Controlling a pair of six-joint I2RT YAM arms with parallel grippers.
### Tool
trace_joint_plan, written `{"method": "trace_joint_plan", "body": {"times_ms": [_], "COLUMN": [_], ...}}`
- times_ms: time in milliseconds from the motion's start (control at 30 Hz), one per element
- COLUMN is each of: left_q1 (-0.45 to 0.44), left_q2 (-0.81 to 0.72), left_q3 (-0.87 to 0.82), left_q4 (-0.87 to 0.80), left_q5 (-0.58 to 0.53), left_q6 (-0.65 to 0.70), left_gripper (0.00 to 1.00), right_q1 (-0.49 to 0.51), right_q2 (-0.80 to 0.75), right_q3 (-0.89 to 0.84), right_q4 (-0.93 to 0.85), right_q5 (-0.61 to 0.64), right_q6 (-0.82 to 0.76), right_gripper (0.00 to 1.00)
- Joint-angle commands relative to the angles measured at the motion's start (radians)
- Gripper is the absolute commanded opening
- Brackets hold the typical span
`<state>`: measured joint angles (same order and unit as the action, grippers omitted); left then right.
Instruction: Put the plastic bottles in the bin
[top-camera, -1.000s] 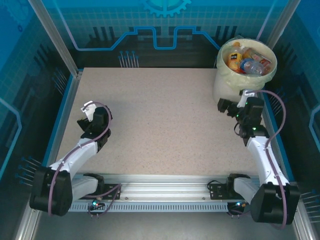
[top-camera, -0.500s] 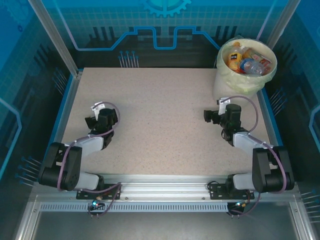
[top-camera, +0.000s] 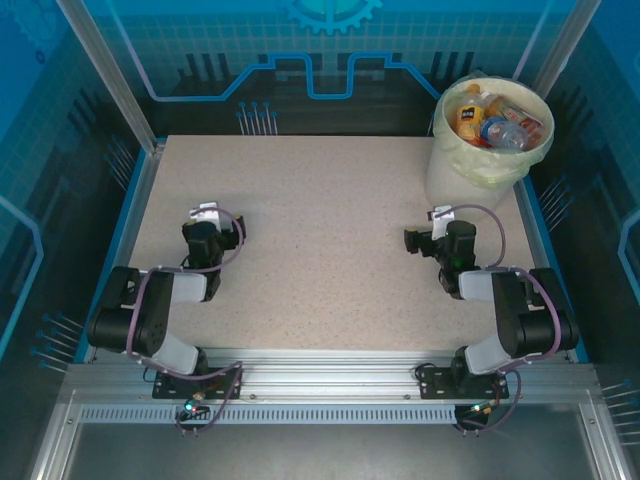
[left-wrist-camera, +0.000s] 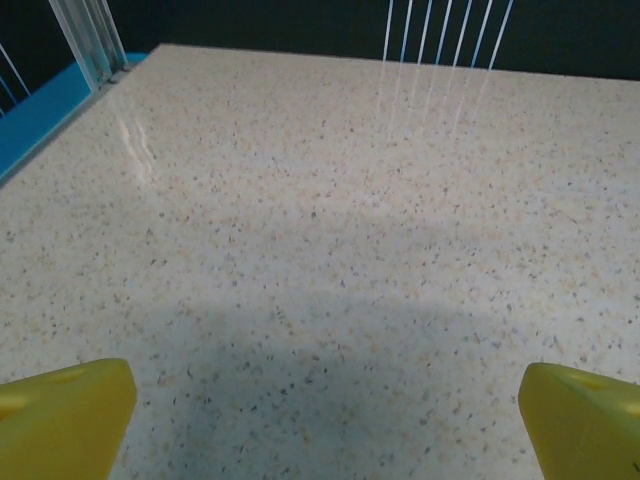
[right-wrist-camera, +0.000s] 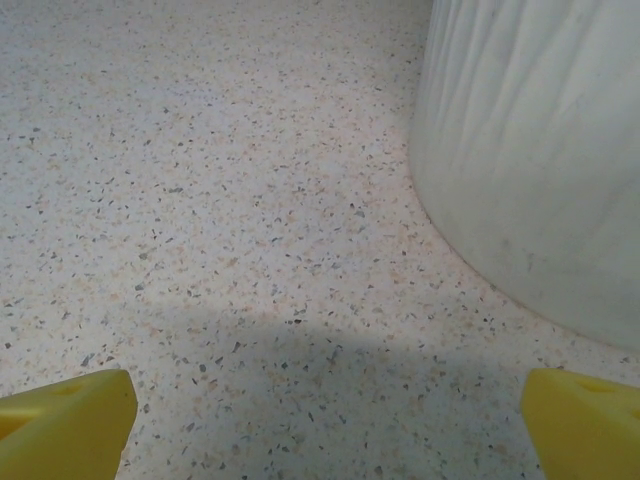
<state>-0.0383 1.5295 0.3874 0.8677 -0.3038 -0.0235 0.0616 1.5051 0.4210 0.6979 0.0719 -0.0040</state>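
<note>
Parking cleanly with left gripper (left-wrist-camera: 325, 420) and right gripper (right-wrist-camera: 325, 420) splayed, empty: avoid brushing bin (right-wrist-camera: 540, 150) ahead-right of right gripper, plastic bottles (top-camera: 490, 118) inside.

Black-and-white arms (top-camera: 165, 305), looping purple cables (top-camera: 241, 232), yellow fingertips (left-wrist-camera: 60, 415) (wedge-shaped).

Speckled beige table (top-camera: 320, 230), blue trim along left edge (top-camera: 128, 232), aluminium rail at near edge (top-camera: 320, 362), blue patterned wall beyond far edge (top-camera: 330, 50)

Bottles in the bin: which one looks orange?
The orange bottle at the left side of the bin; the clear bottles beside it show blue and red instead.
</note>
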Motion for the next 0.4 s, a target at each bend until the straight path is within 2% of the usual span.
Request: {"method": "trace_joint_plan", "body": {"times_ms": [0, 67, 367], "left_q1": [0.017, 0.017, 0.017], "left_q2": [0.021, 0.014, 0.021], "left_q3": [-0.037, -0.017, -0.021], "left_q4": [0.112, 0.062, 0.082], "left_q5": [0.1, 0.09, 0.088], "left_q6": [-0.002, -0.007, -0.004], "left_gripper": [0.99, 0.99, 0.99], "right_q1": [-0.004, -0.005, -0.002], "right_q2": [-0.005, -0.005, -0.004], "right_q3": [0.018, 0.02, 0.02], "right_q4": [0.041, 0.04, 0.038], "right_q5": [0.003, 0.003, 0.002], "right_q6": [0.007, 0.008, 0.004], "right_gripper": [1.0, 1.0, 1.0]}}
